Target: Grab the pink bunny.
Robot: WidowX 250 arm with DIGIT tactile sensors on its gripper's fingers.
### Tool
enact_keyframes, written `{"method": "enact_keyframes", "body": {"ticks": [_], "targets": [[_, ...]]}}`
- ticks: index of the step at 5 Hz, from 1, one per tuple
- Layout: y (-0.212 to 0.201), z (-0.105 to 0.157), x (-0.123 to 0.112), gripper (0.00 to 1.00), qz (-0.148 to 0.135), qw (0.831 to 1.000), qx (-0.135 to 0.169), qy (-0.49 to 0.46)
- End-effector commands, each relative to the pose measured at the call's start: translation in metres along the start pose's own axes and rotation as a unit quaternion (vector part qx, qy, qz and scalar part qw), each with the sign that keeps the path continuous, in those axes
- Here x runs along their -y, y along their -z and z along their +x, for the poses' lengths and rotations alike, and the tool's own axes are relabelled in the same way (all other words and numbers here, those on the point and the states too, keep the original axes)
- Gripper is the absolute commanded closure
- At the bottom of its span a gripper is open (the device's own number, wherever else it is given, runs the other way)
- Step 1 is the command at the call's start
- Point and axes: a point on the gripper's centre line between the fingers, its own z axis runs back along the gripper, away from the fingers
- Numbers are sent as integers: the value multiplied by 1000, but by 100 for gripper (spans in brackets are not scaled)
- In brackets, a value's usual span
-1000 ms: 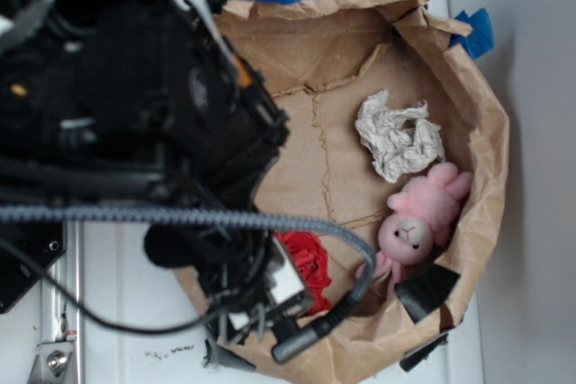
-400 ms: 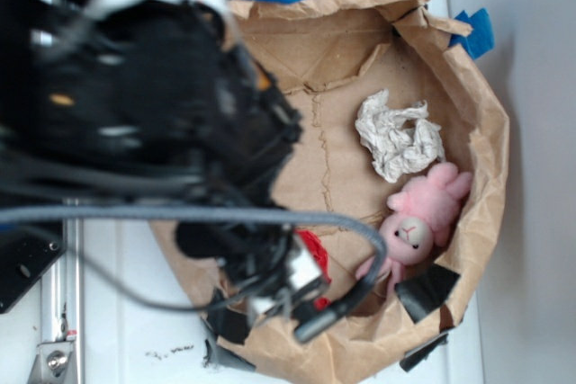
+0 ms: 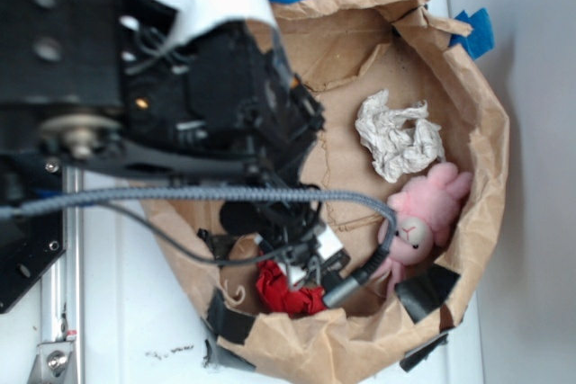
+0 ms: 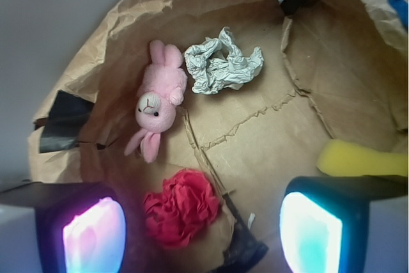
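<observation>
WidowX's gripper point(image 4: 198, 228) hangs above the brown paper bowl point(image 4: 358, 75), its two lit finger pads point(image 4: 94, 234) spread wide at the lower corners of the wrist view with nothing between them. In that view the pink bunny point(image 4: 156, 103) lies in the upper left of the frame, against the sloping paper wall, touching or nearly touching the crumpled white paper wad point(image 4: 223, 65) to its right and only a short way from the red cloth ball point(image 4: 180, 208) below it. In the exterior view the bunny point(image 3: 423, 213) sits at the right edge of the bowl, partly behind the arm's cable. Its long axis runs from upper right to lower left in the wrist view: stubby legs toward the top, face near the middle, ears toward the lower left. To do the grab well, the gripper would likely need to shift up and left in the wrist view until the bunny sits centred between the pads, turn so the fingers close across the narrow body, and descend without snagging the wall or the wad.
</observation>
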Motion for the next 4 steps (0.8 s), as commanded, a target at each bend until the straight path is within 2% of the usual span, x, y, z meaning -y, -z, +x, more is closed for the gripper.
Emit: {"method": "enact_keyframes", "body": {"ticks": [1,2,3,4], "targets": [[11,15,-9,0,-30,998,55,-17],[22,21,-13,0,-40,997,62,-34],[34,31,-11,0,-37,997,49,-42],[47,38,-5,0,-28,997,51,-42]]}}
